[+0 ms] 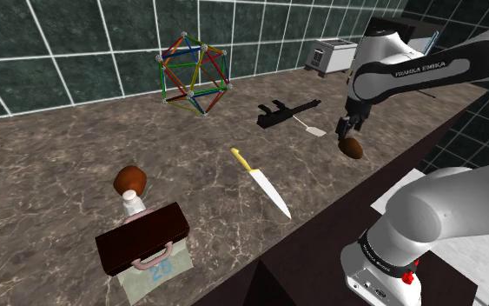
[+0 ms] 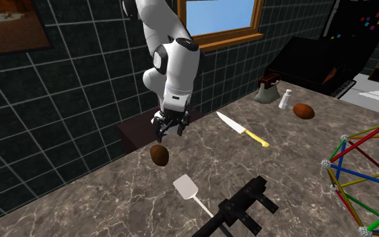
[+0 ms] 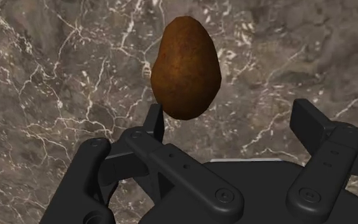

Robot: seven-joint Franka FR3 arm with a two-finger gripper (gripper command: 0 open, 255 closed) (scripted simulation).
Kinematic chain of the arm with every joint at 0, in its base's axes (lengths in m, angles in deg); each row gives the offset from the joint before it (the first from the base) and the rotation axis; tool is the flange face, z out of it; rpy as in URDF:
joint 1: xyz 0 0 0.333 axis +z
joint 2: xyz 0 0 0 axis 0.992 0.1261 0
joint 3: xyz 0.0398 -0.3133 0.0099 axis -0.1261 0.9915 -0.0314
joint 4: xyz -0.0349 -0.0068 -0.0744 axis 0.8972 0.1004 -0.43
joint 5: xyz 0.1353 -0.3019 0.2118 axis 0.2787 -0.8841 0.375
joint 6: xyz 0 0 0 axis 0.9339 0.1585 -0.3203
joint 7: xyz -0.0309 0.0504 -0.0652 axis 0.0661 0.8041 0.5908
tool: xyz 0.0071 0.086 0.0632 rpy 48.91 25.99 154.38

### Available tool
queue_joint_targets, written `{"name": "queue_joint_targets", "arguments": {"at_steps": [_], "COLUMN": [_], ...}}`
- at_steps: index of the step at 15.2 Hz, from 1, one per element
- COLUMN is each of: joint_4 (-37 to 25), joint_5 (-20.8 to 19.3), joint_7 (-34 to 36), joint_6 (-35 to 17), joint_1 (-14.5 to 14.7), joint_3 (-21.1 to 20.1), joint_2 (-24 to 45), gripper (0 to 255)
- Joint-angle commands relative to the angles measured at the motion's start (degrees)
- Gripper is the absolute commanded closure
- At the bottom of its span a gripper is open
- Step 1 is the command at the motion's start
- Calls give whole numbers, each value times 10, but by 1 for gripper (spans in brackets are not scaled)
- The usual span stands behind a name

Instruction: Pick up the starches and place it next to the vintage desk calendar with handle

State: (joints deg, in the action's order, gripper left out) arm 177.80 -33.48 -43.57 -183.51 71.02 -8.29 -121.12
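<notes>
**A:** What is the gripper point(image 1: 347, 130) doing?

**B:** Its fingers are spread wide and clasp nothing. The potato point(image 3: 185, 63) is just past the tips, close to one finger. It is egg-shaped and russet brown, with a finely speckled skin. It is over the edge of the marbled counter point(image 1: 60, 165) nearest the stand, but I cannot tell if it rests there.

**A:** Any writing?

**B:** The arm point(image 1: 420, 69) reads "FRANKA EMIKA" in light letters. Farther on lies a yellow-handled knife point(image 1: 261, 182). Beyond it is the desk calendar point(image 1: 142, 236), dark brown with a pink handle, well apart from the potato. Its blue two-digit number is too blurred to read. A second potato point(image 1: 130, 179) sits just beside it.
</notes>
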Motion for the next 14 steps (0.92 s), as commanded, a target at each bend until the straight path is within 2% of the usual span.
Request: {"name": "queue_joint_targets", "arguments": {"at_steps": [1, 3, 10, 14], "joint_4": [4, 3, 20, 21], "joint_5": [-24, -41, -63, -65], "joint_7": [6, 10, 19, 20], "joint_6": [-50, -87, -157, -163], "joint_1": [-14, -24, -34, -35], "joint_3": [15, 27, 45, 46], "joint_2": [33, 61, 112, 117], "gripper": [0, 0, 0, 0]}}
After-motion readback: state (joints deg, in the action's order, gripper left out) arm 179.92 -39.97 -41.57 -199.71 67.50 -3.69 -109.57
